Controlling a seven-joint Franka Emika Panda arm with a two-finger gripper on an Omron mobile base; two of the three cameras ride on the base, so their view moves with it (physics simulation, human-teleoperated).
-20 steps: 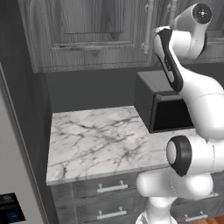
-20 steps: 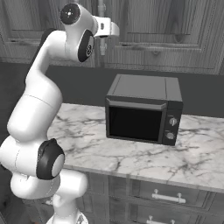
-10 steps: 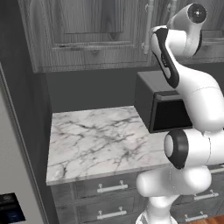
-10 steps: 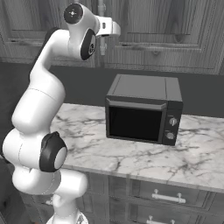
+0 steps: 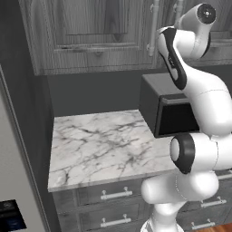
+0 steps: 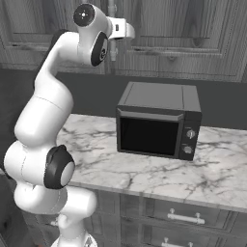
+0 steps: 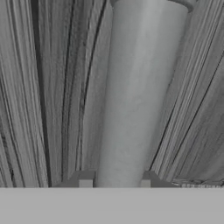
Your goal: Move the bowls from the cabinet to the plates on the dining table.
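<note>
High against the grey wood-grain cabinet (image 6: 183, 29), the white arm reaches up so that its gripper (image 7: 115, 180) meets one of the long silver bar handles (image 7: 140, 92). Seen from the hand camera, the handle runs as a pale cylinder straight up from between the two dark fingertips (image 7: 85, 179), one tip on each side of it and both touching its edges, so the jaws pinch the handle. Behind the bar lies the streaked grain of the cabinet door (image 7: 39, 96).

From the right base camera, the hand sits at the handle near the seam between two panelled doors, above and to the left of the black microwave (image 6: 157, 123). The microwave stands on a white marble counter (image 6: 222, 169) with grey veins, its door shut and two round knobs on its right side. Grey drawers with small silver pulls (image 6: 185, 218) run below the counter.

From the left base camera, the cabinet doors (image 5: 90, 31) are closed, so the bowls cannot be seen. The counter (image 5: 99, 145) stretches to the left of the microwave (image 5: 170, 111), and a dark tall panel (image 5: 22, 113) borders it on the far left.
</note>
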